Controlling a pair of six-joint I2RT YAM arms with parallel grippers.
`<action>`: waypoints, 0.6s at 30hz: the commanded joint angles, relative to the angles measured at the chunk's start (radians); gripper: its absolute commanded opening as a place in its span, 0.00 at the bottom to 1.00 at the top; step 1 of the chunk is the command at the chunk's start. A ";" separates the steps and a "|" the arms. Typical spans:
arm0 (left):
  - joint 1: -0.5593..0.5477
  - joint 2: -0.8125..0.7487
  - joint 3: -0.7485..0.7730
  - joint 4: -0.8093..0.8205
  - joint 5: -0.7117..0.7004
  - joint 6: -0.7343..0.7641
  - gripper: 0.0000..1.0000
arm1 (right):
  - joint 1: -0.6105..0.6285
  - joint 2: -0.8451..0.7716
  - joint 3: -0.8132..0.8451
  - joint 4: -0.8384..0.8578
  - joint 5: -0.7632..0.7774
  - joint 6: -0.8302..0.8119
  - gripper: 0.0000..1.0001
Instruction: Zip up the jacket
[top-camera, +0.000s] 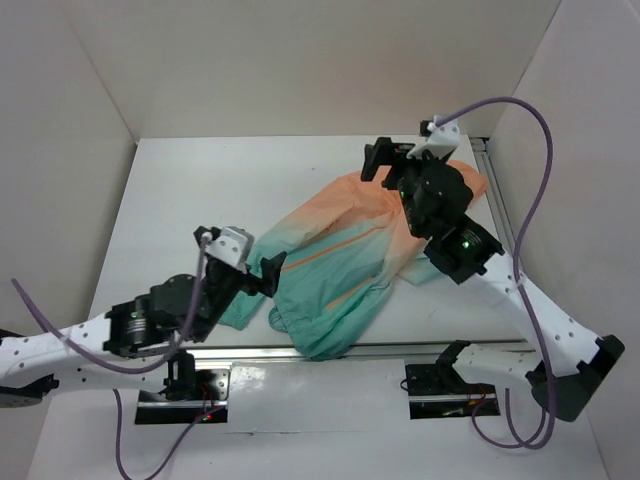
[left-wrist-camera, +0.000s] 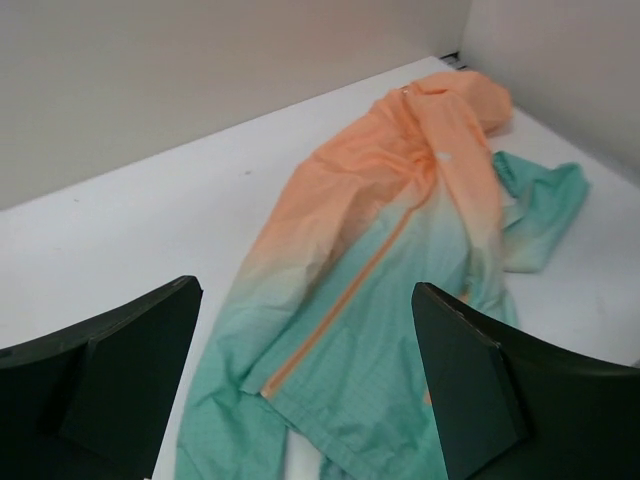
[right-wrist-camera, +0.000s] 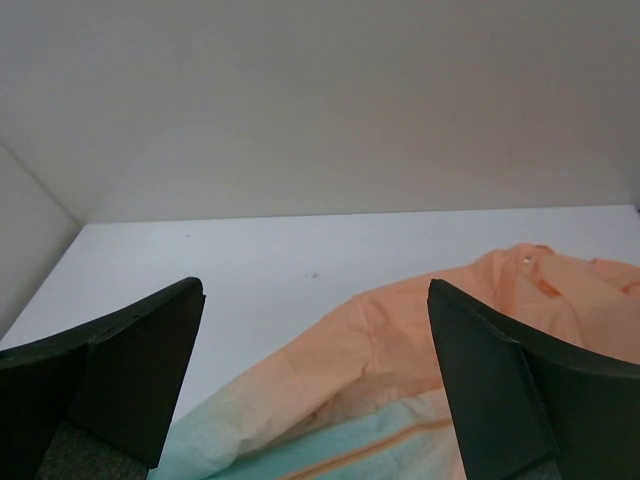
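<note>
White counter (top-camera: 200, 180) is carrying the jacket (top-camera: 340, 250), its zipper (left-wrist-camera: 345, 295) running diagonally from the hem (left-wrist-camera: 300, 425) just ahead of the left claw (top-camera: 268, 277) to the collar (left-wrist-camera: 420, 92) by the right claw (top-camera: 386, 160); both claws are hanging apart, empty.

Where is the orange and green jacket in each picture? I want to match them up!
Top external: the jacket lies right of the middle of the table, with its peach end at the far right.
Left wrist: it fills the middle, from bottom centre to upper right.
Right wrist: mostly its peach end shows, at the bottom right.
Shared landmark: the fade from peach to teal.
</note>
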 joint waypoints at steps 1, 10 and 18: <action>0.059 0.091 -0.037 0.342 -0.017 0.170 1.00 | 0.090 -0.053 -0.082 -0.127 0.255 -0.015 1.00; 0.850 0.332 -0.003 0.254 0.825 -0.169 1.00 | 0.244 -0.133 -0.312 0.007 0.478 -0.070 1.00; 0.958 0.344 -0.181 0.369 0.738 -0.150 1.00 | 0.154 -0.163 -0.476 0.162 0.393 -0.109 1.00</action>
